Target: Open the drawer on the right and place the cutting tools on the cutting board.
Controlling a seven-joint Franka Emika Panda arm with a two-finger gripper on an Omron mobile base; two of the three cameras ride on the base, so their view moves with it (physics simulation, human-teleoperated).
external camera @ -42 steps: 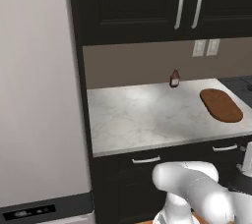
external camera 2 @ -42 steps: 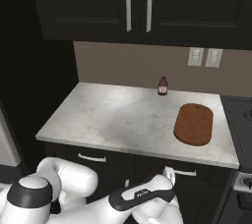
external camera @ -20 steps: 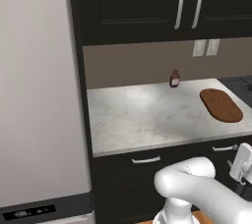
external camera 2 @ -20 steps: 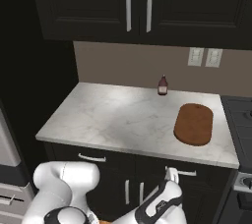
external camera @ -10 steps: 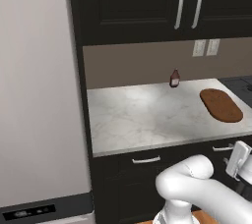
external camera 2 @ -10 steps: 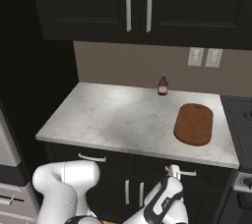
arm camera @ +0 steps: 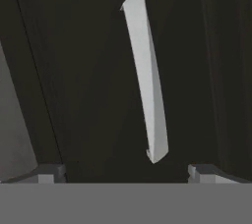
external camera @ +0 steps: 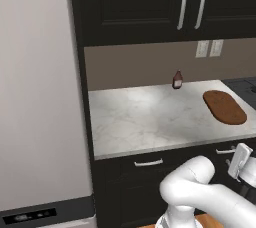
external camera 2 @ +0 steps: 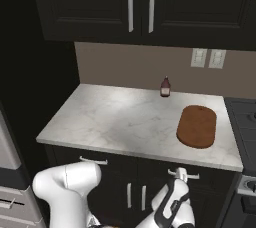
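The drawer [external camera 2: 200, 179] on the right is shut, its black front just under the counter edge, with a short silver bar handle [external camera 2: 184, 173] [external camera: 225, 151]. In the hand view that handle [arm camera: 146, 75] runs lengthwise just ahead of my gripper [arm camera: 128, 174], whose fingertips [arm camera: 49, 173] stand wide apart either side of it, touching nothing. My gripper [external camera 2: 182, 173] [external camera: 235, 158] is open, close in front of the handle. The reddish-brown oval cutting board [external camera: 225, 107] [external camera 2: 197, 126] lies bare on the right of the counter. The cutting tools are out of view.
A small dark red bottle [external camera: 177, 79] [external camera 2: 165, 87] stands at the back of the marble counter [external camera: 145, 122]. A second drawer handle [external camera: 148, 162] [external camera 2: 93, 161] is on the left. A tall pale fridge [external camera: 40, 97] flanks the counter; black wall cabinets [external camera 2: 140, 2] hang above.
My gripper has risen and closed in on the right drawer's handle, staying open. Nothing on the counter has moved.
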